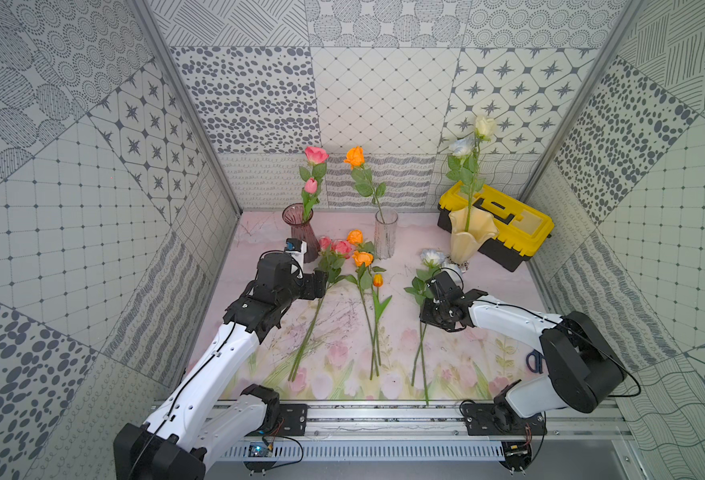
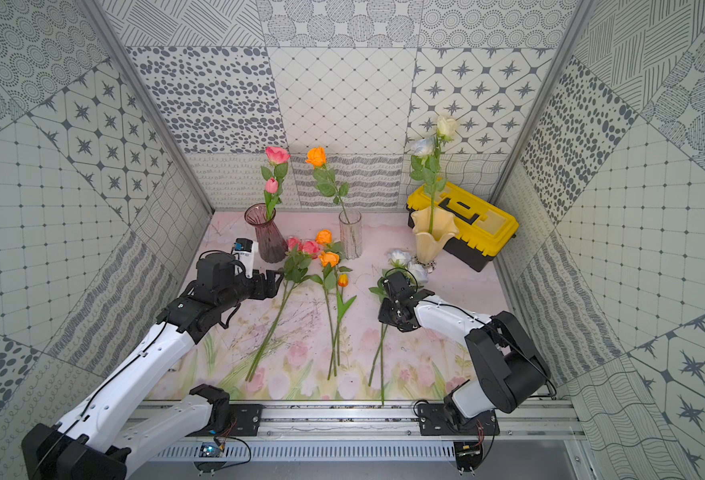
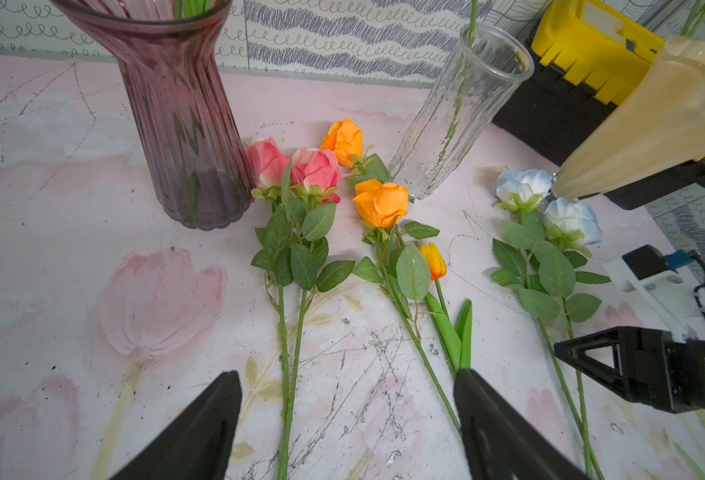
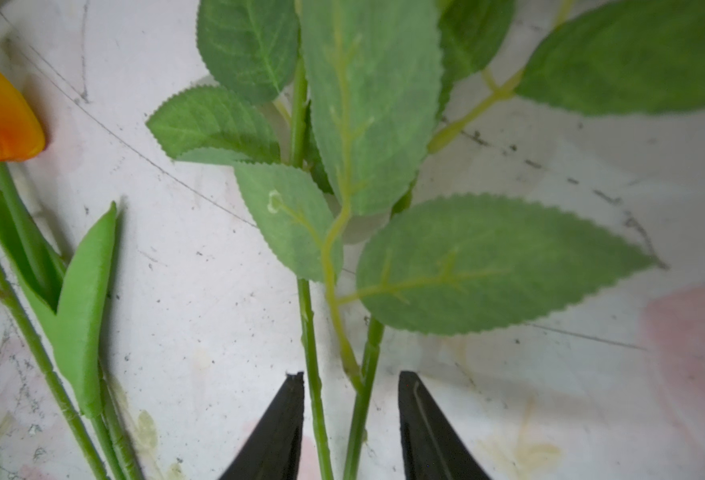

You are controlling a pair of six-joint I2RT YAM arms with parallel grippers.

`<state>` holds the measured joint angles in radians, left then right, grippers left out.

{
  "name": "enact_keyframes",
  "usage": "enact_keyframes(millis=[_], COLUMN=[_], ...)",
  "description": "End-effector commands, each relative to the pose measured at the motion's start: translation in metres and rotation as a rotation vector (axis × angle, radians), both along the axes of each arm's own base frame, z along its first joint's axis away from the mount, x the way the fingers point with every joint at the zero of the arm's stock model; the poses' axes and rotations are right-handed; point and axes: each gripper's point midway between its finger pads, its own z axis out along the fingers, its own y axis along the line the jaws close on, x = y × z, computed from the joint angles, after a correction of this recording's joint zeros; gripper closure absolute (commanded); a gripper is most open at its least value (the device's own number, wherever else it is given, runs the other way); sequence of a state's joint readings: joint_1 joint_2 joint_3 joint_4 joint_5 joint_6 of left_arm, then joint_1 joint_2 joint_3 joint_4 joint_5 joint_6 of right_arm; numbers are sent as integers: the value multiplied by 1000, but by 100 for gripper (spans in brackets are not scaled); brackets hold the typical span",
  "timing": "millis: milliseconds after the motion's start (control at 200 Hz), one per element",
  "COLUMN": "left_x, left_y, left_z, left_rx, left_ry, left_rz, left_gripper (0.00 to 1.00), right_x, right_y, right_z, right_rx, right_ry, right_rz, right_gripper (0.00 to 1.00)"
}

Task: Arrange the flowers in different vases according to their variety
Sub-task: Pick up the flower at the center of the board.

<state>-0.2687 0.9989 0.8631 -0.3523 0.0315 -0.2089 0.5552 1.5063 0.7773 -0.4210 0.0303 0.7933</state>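
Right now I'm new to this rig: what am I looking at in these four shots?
Two robot arms at a table. Two pictures look down from overhead; two come from wrist cameras. The purple vase, clear vase and cream vase already hold flowers; a yellow toolbox sits behind the cream vase. Pink roses, orange flowers and pale-blue roses lie flat. The left pincer is open, holding nothing. The right pincer straddles two pale-blue rose stems, not yet pinching.
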Motion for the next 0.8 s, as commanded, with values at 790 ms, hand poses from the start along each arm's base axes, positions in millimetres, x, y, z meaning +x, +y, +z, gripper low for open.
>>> enact_keyframes(millis=[790], left_x=[-5], left_y=[-8], left_z=[-19], left_rx=[-29], left_ry=[49], left_rz=[-28], left_gripper=[15], right_x=[5], right_y=[-5], right_z=[67], right_rx=[-52], right_ry=[-233], right_rz=[-12], right_gripper=[100])
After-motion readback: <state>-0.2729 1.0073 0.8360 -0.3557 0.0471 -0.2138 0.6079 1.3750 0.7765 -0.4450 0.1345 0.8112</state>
